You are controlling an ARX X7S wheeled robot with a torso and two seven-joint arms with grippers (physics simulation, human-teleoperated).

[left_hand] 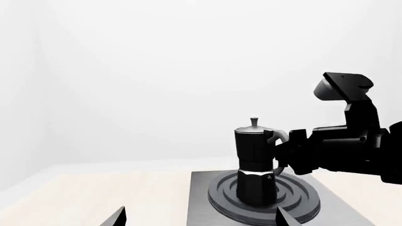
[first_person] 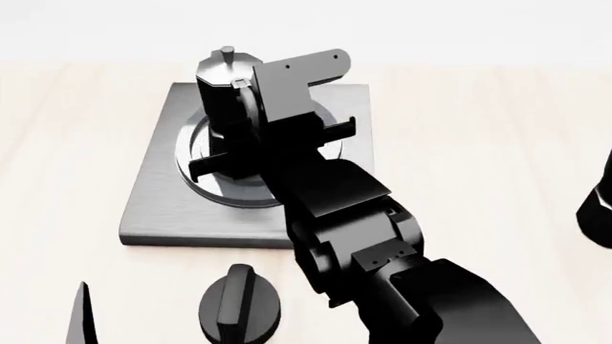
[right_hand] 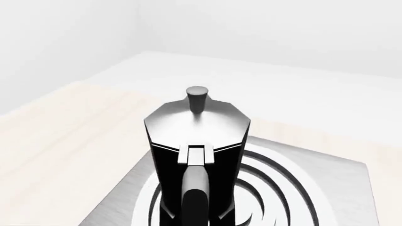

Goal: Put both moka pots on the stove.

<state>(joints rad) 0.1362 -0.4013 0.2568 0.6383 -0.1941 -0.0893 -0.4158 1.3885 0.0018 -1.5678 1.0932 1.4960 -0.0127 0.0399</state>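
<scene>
One moka pot (first_person: 222, 93) stands upright on the raised dark rings at the middle of the stove (first_person: 158, 204), its silver lid and small knob uppermost. In the left wrist view the same pot (left_hand: 254, 160) sits square on the rings of the grey plate (left_hand: 202, 197), with its curved handle turned toward the black arm at its 3 o'clock. The right wrist view looks down the handle onto the faceted lid (right_hand: 196, 123), with the stove (right_hand: 339, 188) spreading out beneath.

The right gripper (first_person: 239, 147) reaches in over the stove from about 5 o'clock of the pot in the head view. Its fingers (left_hand: 294, 153) lie at the handle side of the pot, against or just beside the handle; whether they are pinching it or merely spread around it cannot be told from these views.

A dark shape at the head view's 3 o'clock edge (first_person: 598, 211) is cut off by the frame and cannot be identified.

A squat round black knob (first_person: 239, 304) sits on the pale wooden table (first_person: 478, 143) near the stove's front edge, at 6 o'clock of the stove. The left gripper shows only as two dark fingertips (left_hand: 116, 219) at the edge of its own camera view, set well apart with nothing between them.
</scene>
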